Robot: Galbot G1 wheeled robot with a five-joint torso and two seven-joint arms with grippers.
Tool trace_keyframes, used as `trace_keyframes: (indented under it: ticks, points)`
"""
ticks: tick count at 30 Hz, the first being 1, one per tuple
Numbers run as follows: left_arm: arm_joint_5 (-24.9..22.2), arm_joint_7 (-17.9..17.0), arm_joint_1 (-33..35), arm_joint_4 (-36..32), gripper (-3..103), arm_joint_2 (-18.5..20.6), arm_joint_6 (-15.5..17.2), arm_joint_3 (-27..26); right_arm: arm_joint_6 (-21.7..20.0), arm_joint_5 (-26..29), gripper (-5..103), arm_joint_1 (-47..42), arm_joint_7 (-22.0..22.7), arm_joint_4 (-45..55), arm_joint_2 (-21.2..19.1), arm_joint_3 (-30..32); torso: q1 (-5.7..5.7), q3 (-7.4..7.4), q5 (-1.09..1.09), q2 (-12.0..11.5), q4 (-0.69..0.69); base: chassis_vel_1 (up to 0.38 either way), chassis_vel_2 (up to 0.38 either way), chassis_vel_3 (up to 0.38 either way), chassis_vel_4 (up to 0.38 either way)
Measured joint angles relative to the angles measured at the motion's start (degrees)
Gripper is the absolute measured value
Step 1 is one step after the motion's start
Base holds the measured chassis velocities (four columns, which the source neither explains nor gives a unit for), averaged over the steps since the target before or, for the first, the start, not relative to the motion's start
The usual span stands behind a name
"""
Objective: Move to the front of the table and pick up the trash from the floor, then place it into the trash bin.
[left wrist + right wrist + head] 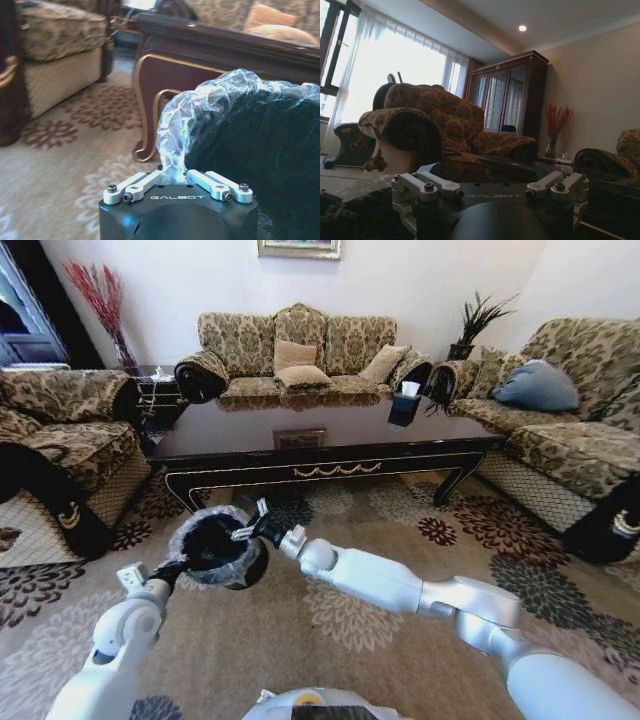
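left gripper (183, 565): i'm reaching in from 7 o'clock in the head view, and my fingers are pinching together on the plastic liner at the bin's rim; the left wrist view is showing the bag bunched right between them.
right gripper (252, 527): i'm hovering over the bin's rim at its 1 o'clock side, fingers standing apart, nothing between them that i can make out.
trash bin (214, 547): held up off the carpet by my left gripper, just in front of the table (330, 435), at about 6 o'clock from the table's near-left leg, between my two arms.
trash: i'm not seeing any paper, bottle or silvery piece on the carpet here, and i can't tell what is lying inside the bin, the interior is reading black.
risk 1: i'm gripping the bin's rim through the liner, so i'm judging that any pull is likely stretching or tearing the liner, or dragging it off the rim.
risk 2: the bin looks light, so tugging sideways is probably tipping it.
risk 3: my right fingers are close to the rim, so a drop could be snagging the bag.
view gap, left wrist: showing the liner (200, 115) clamped, and the table's gold-edged curved leg (145, 115) near it.
view gap, right wrist: showing my spread fingers (420, 186) and the armchair (425, 125) beyond them.
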Motion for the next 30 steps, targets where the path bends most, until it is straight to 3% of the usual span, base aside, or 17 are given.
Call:
trace_keyframes:
  ticks: [5,7,8,10,12,13,14,16,18,19,21,23,28,29,30]
  points:
    - [-2.0,0.2,-0.3,4.2,2,1.9,-1.1,-3.0,-4.4,-0.4,100,0.5,-1.0,-0.5,-4.7,-1.5,0.0,0.0,-0.01,0.0,-0.01,0.0,0.0,0.0,0.0]
    - [-4.3,0.0,-1.1,5.0,2,3.8,-0.6,-4.6,-6.3,-0.6,100,0.1,-4.0,-0.8,-7.2,-3.7,0.0,0.01,-0.02,0.0,-0.02,0.0,0.0,0.0,0.0]
    - [-4.3,0.0,-1.1,5.0,2,3.8,-0.6,-4.6,-6.3,-0.6,100,0.1,-4.0,-0.8,-7.2,-3.7,0.0,0.01,-0.02,0.0,-0.02,0.0,0.0,0.0,0.0]
    - [-6.4,-0.1,-1.6,4.8,2,5.1,0.3,-5.7,-6.4,-2.5,100,-0.6,-8.1,-2.5,-7.7,-5.2,0.0,0.01,0.0,0.0,-0.04,0.0,0.0,0.0,0.0]
    - [-7.5,-0.3,-1.9,3.9,2,6.2,0.9,-6.4,-4.0,-5.9,100,-1.1,-15.5,-6.2,-6.8,-6.2,0.0,0.0,0.01,0.0,-0.04,0.0,0.0,0.0,0.0]
    - [-7.5,-0.3,-1.9,3.9,2,6.2,0.9,-6.4,-4.0,-5.9,100,-1.1,-15.5,-6.2,-6.8,-6.2,0.0,0.0,0.01,0.0,-0.04,0.0,0.0,0.0,0.0]
    - [-7.9,-0.3,-1.9,3.5,2,6.5,1.1,-6.5,-1.0,-7.9,100,-1.3,-21.7,-8.9,-5.9,-6.5,0.0,0.0,0.01,0.0,-0.03,0.0,0.0,0.0,0.0]
    - [-8.4,-0.5,-1.7,2.8,2,6.7,1.5,-6.9,4.5,-13.2,100,-1.4,-29.7,-13.0,-4.1,-7.3,0.0,0.01,-0.01,0.0,-0.03,0.0,0.0,0.0,0.0]
    - [-8.8,-0.6,-1.5,2.2,2,6.8,1.7,-7.3,8.8,-18.8,100,-1.8,-34.2,-16.0,-2.2,-7.9,0.0,0.01,-0.01,0.0,-0.01,0.0,0.0,0.0,0.0]
    - [-8.8,-0.6,-1.5,2.2,2,6.8,1.7,-7.3,8.8,-18.8,100,-1.8,-34.2,-16.0,-2.2,-7.9,0.0,0.01,-0.01,0.0,-0.01,0.0,0.0,0.0,0.0]
    - [-9.3,-0.6,-1.1,1.4,2,6.7,1.9,-7.5,13.2,-27.4,100,-3.3,-36.9,-19.1,0.4,-7.1,0.0,0.0,-0.01,0.0,-0.01,0.0,0.0,0.0,0.0]
    - [-9.3,-0.6,-0.8,0.8,2,6.5,2.0,-7.5,15.1,-31.6,100,-5.3,-37.0,-20.8,2.1,-6.0,0.0,0.0,-0.01,0.0,0.0,0.0,0.0,0.0,0.0]
    - [-9.1,-0.7,-0.2,-0.2,2,5.8,2.3,-7.0,15.4,-32.6,100,-10.8,-36.9,-22.7,3.4,-3.7,0.0,0.0,-0.01,0.0,-0.02,0.0,0.0,0.0,0.0]
    - [-9.0,-0.7,-0.2,-0.3,2,5.7,2.3,-6.9,15.3,-32.7,100,-11.6,-38.8,-22.9,3.5,-2.5,0.0,0.0,-0.01,0.0,-0.03,0.0,0.0,0.0,0.0]
    - [-8.9,-0.8,-0.2,-0.4,2,5.6,2.3,-6.7,16.1,-33.2,100,-13.3,-45.2,-23.9,4.4,0.8,0.0,-0.01,-0.01,0.0,-0.04,0.0,0.0,0.0,0.0]
